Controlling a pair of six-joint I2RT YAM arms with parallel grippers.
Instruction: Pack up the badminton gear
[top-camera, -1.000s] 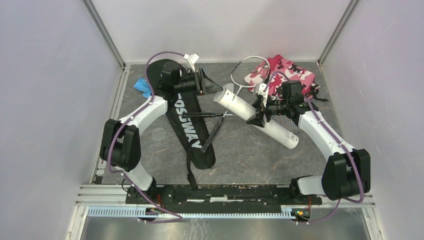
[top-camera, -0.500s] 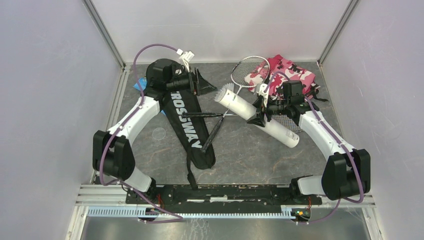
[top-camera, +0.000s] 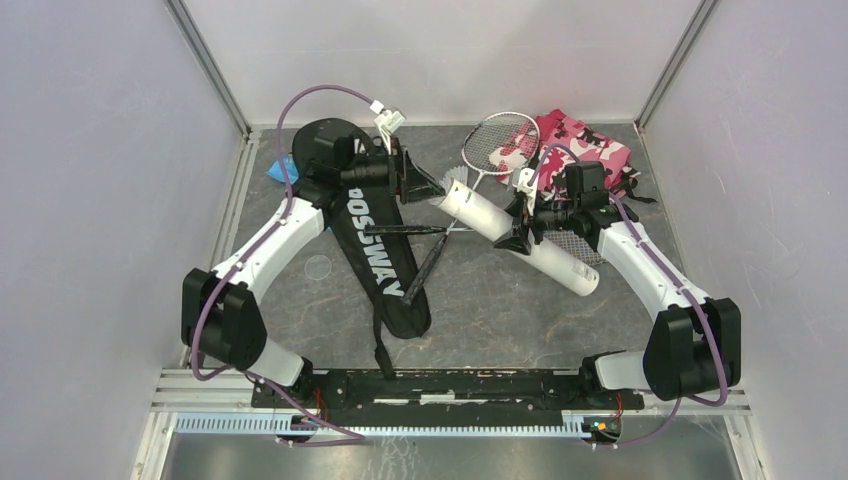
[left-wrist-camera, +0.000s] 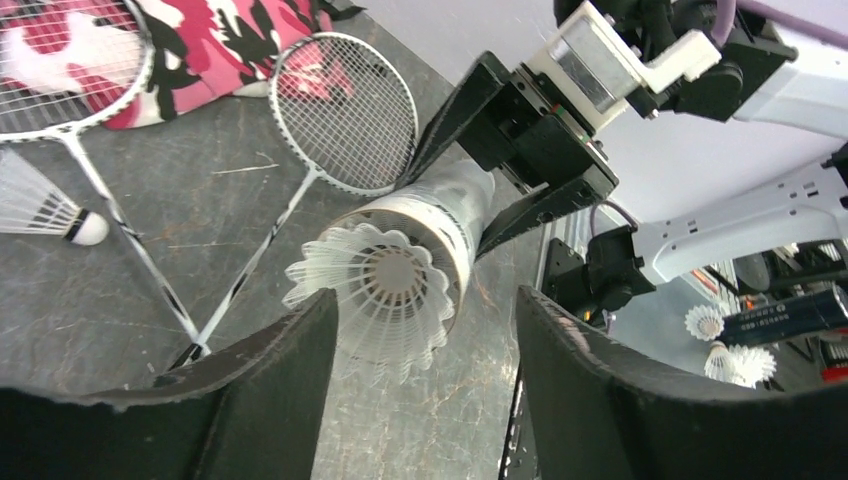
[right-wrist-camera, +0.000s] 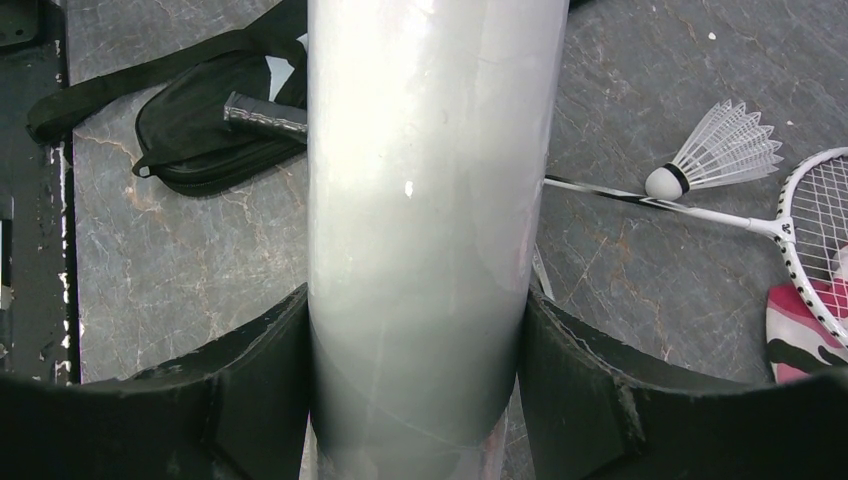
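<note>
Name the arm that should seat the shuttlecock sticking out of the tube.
Left, probably. The left tool stands open either side of the shuttlecock at the mouth of the tube, while the right tool is clamped on that tube and best used to steady it.

Grey marbled tabletop (top-camera: 500, 320) between plain white walls (top-camera: 90, 150), aluminium corner posts (top-camera: 205, 65).

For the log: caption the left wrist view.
Open left jaws flank a shuttlecock protruding from the white tube in the right gripper.
</note>
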